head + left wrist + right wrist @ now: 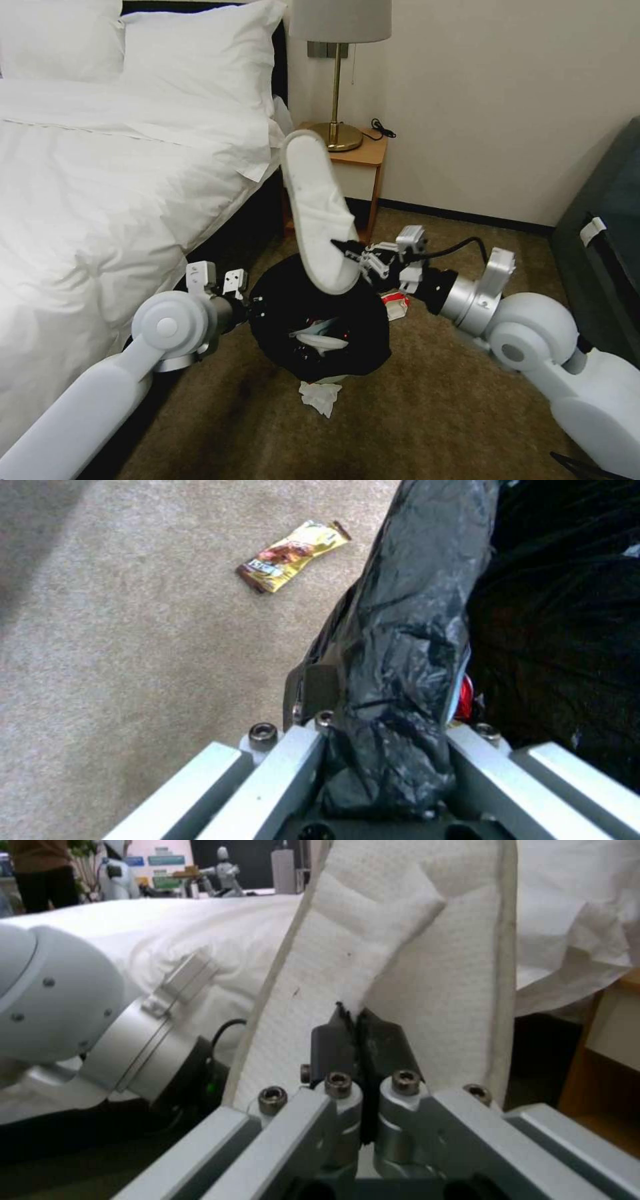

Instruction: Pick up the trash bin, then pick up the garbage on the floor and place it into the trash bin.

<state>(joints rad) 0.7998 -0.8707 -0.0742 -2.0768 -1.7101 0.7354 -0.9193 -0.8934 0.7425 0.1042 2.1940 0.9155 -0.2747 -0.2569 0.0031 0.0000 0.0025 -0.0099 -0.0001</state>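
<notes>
The trash bin (320, 327) is held just off the carpet (427, 413) beside the bed (100, 200), its rim and crinkly black liner clamped between the jaws of the left gripper (387, 760); the bag is thin and glossy, so it is judged slippery and liable to tear or slide unless the stiff rim beneath is pinched with it. Inside the bin, a pale flat item (321, 343) and something red can be made out, though the rest is lost in the dark liner. Above the bin's mouth a white slipper (317, 207) is held upright, its lower end pinched by the closed jaws of the right gripper (352, 252); it is judged light, soft and floppy, best taken at an edge as here. On the floor, crumpled tissue (320, 397) lies just beside the bin, a red wrapper (396, 303) lies near its right side, and a gold-brown snack packet (291, 556) lies apart on the carpet; all are judged light and easily crushed.
</notes>
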